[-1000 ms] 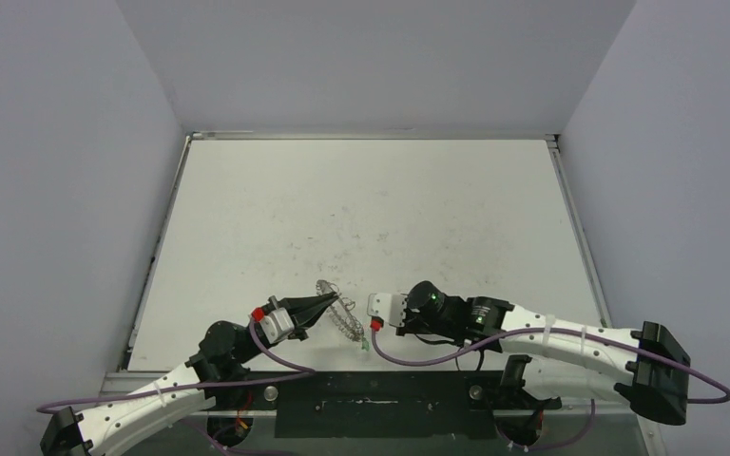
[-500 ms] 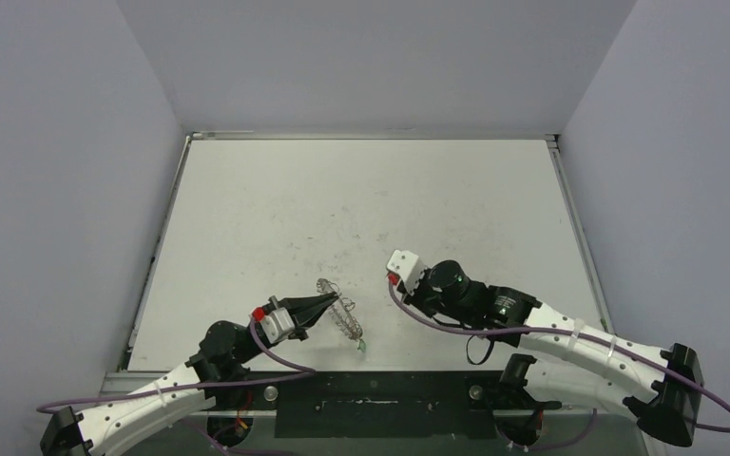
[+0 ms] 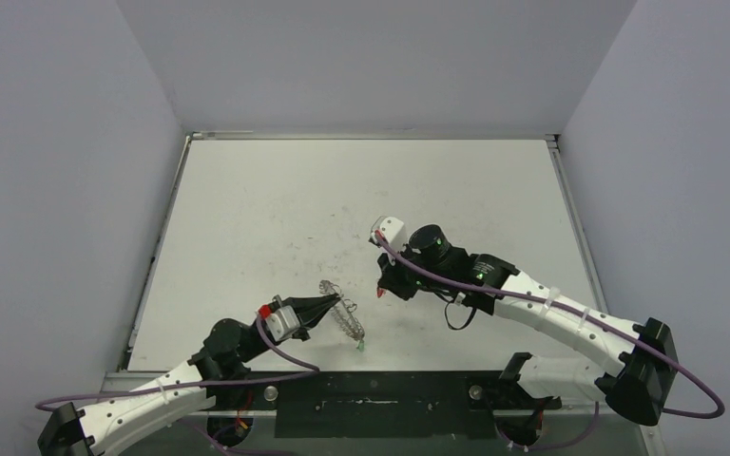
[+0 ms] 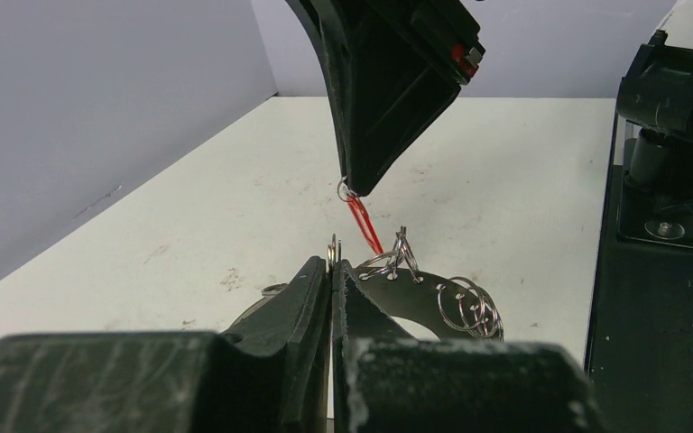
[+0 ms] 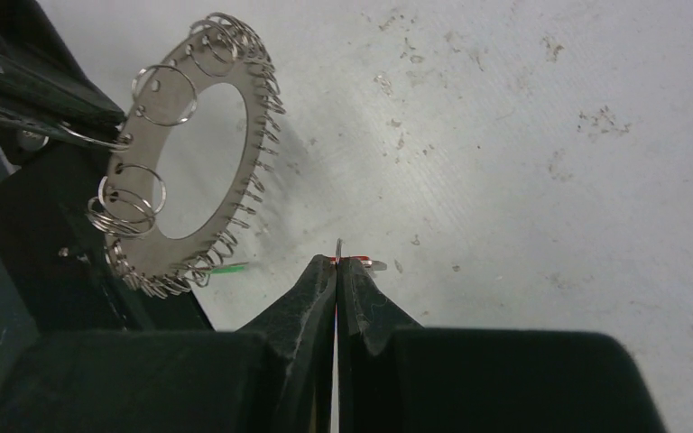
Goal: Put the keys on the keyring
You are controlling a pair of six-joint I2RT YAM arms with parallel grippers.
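The keyring (image 3: 344, 319), a flat silver ring fringed with wire loops, is held on edge well above the table's near part. My left gripper (image 3: 331, 304) is shut on one of its loops, as the left wrist view shows (image 4: 334, 269). The ring's plate (image 4: 433, 290) sits just past the fingers. My right gripper (image 3: 381, 287) hangs just right of the ring, shut on the red-tagged key (image 3: 380, 295). The red tag (image 4: 359, 225) dangles from its tips (image 4: 354, 188). The green-tagged key (image 3: 361, 346) lies at the ring's near end, among the loops (image 5: 226, 268). I cannot tell whether it hangs from one.
The white tabletop (image 3: 361, 199) is scuffed with dark marks and walled by grey panels on three sides. A black strip (image 3: 380, 399) with the arm bases runs along the near edge, close in front of the ring. The right arm's base (image 4: 668, 180) stands right of the ring.
My right gripper left the ring's near end by the green key, swung up the table and is now beside the ring with the red-tagged key. Left gripper and ring barely moved.
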